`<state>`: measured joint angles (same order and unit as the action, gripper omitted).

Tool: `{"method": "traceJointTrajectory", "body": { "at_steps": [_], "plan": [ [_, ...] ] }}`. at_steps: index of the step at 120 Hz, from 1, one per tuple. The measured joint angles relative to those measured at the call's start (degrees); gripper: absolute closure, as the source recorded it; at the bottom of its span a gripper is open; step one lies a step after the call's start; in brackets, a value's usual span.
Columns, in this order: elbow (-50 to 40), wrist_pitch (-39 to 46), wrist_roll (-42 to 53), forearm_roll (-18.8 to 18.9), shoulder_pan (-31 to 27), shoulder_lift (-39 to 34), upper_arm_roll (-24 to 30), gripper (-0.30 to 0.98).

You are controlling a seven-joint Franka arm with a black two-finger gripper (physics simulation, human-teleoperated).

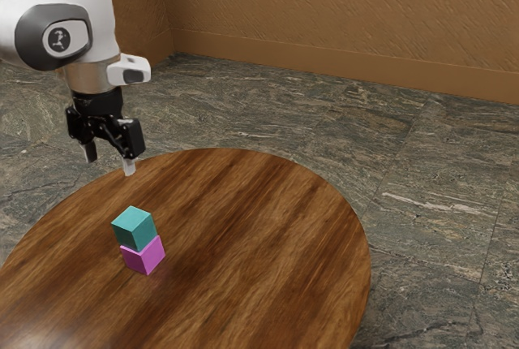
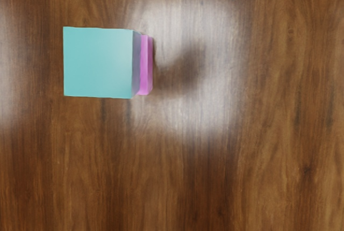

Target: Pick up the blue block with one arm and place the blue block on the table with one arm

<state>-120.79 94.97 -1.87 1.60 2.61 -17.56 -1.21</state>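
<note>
1. Arm and jaws, exterior view. I am bringing the white arm (image 1: 85,8) in from ten o'clock, its black hand (image 1: 97,109) pointing down toward six o'clock. The jaws are standing wide apart, their pale fingers (image 1: 129,165) gripping nothing.

2. Blue block. The teal-toned blue block (image 1: 134,229) is resting atop the magenta block (image 1: 143,256), the two forming a short stack. In the exterior view, my jaws are hovering higher than the stack and well apart from it, toward its eleven o'clock.

3. Supporting block. The magenta block is sitting on the round wooden desk (image 1: 268,235), its edge jutting slightly past the blue block at three o'clock in the exterior view. A reddish tint is colouring the wood just beside it, at about four o'clock.

4. Wrist view. I am looking down on the blue block's top face, with a strip of magenta showing along one side and a soft shadow (image 2: 185,72) lying on the desk beyond that strip.

5. Surroundings. Grey stone flooring (image 1: 438,178) is extending behind the desk to a tan wall (image 1: 340,8) at twelve o'clock.
</note>
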Motion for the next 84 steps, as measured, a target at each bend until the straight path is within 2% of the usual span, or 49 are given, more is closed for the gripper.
{"method": "traceJointTrajectory", "body": {
  "at_steps": [26,49,84],
  "plan": [
    [-10.40,10.62,0.08,-0.22,-2.40,-2.30,0.73,0.00],
    [-16.00,17.48,0.49,0.21,-3.10,-2.55,1.00,0.00],
    [-18.60,27.15,6.81,0.52,-5.15,-0.39,0.96,0.00]
  ]
}}
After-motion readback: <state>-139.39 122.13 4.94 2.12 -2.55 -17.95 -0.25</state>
